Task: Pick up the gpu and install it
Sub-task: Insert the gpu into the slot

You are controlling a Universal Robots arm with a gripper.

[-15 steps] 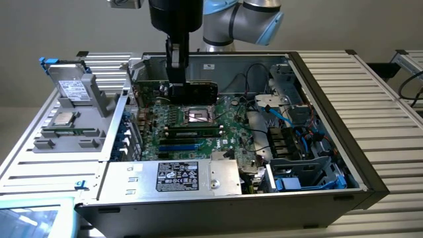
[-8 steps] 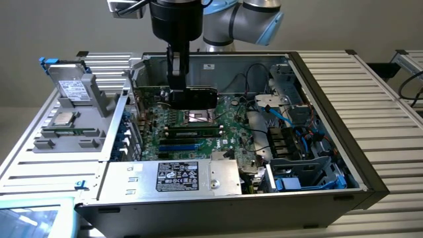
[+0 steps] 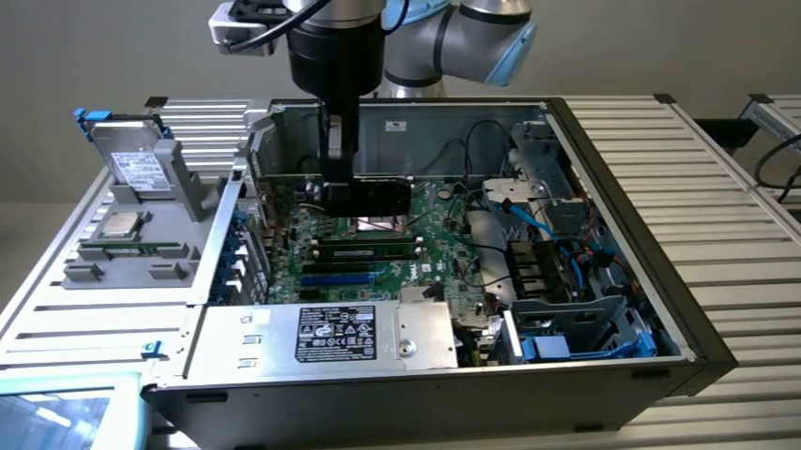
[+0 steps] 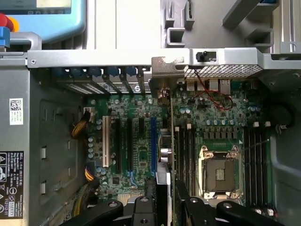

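An open computer case (image 3: 622, 150) lies on its side with the motherboard (image 3: 432, 246) exposed. The gripper (image 3: 343, 195) reaches down into it, with its jaws pinching the gpu (image 3: 383, 197), which hangs on edge just above the board. From the wrist, the card (image 4: 170, 150) appears edge-on beside a blue expansion slot (image 4: 153, 141). It is probably light, stiff and fragile, and best clamped by its flat faces, away from the contact edge.

Setting was recorded as a robotics laboratory or assembly test cell. A desktop computer case (image 3: 414, 120) was laid open on its side on a ribbed aluminium-profile bench (image 3: 701, 169), its motherboard (image 3: 426, 225) exposed, with a grey parts fixture (image 3: 138, 225) set beside it. An industrial robot arm (image 3: 470, 37) was noted above the case, against a plain grey wall (image 3: 100, 47).
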